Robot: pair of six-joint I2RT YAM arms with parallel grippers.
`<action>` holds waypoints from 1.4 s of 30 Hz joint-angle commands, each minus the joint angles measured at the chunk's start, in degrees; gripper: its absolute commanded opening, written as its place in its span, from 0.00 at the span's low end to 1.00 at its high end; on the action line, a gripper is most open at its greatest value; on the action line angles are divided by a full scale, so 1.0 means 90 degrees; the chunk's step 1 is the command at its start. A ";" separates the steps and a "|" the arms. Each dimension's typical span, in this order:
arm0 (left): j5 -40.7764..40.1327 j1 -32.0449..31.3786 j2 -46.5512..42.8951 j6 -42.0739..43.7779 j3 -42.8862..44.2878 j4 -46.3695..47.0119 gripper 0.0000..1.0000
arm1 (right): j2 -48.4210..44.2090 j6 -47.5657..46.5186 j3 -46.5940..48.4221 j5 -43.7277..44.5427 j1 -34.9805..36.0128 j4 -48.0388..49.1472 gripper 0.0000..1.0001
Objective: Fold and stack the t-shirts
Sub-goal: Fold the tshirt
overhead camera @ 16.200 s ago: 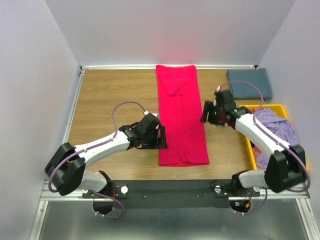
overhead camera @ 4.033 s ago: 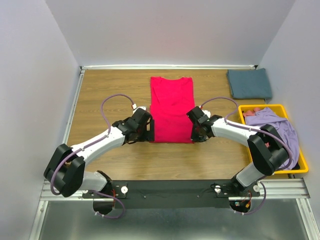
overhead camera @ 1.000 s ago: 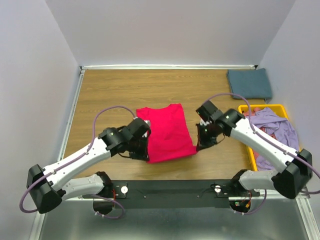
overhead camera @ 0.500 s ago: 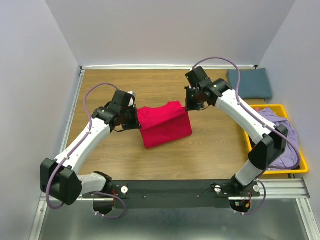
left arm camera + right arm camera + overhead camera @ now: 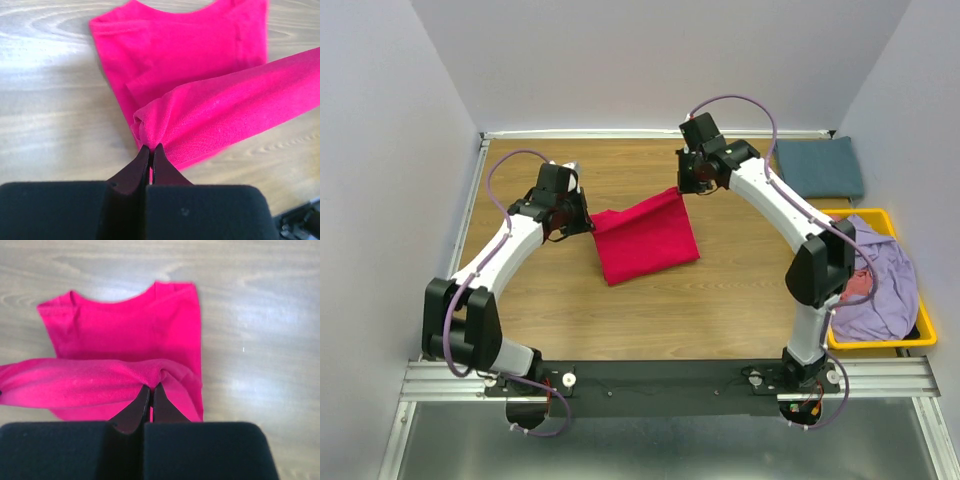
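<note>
Pinched fully together, the left jaws grip a bunched corner of the crimson-pink t-shirt (image 5: 645,240), and in the left wrist view the cloth (image 5: 200,65) puckers right at their tips. From above, the black wrist covers those jaws, so the grip itself shows only in the wrist views. The held edge of the shirt runs as a raised, taut fold from the left jaws up and across to the right jaws, slanting toward the far edge of the desk (image 5: 540,310). Below that fold the rest of the shirt slopes down to lie around the middle of the desk. Both wrist views show a flat lower layer beneath the lifted fold, its neckline (image 5: 115,297) at the end away from the jaws. The right jaws are likewise closed tight on the opposite corner of the same fold. A folded slate blue-grey t-shirt (image 5: 820,168) lies in the far right corner, well apart from both jaws. By the right edge, a lavender t-shirt (image 5: 880,285) spills over the yellow bin (image 5: 890,343), partly hidden by the right arm's elbow.
</note>
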 commanded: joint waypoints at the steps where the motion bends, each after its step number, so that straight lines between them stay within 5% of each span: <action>1: -0.0254 0.0192 0.0416 0.0217 0.0001 0.0349 0.00 | 0.0554 -0.0356 0.0207 0.0314 -0.0207 0.0648 0.01; 21: -0.0772 0.0329 0.1482 -0.0262 -0.0429 0.1912 0.01 | 0.1728 -0.0288 -0.0593 0.0714 -0.0373 0.2182 0.01; 42: -0.0410 0.0153 0.1267 0.0060 -0.0331 0.2469 0.03 | 0.0029 0.0259 -0.1980 0.1564 -0.0422 0.2436 0.01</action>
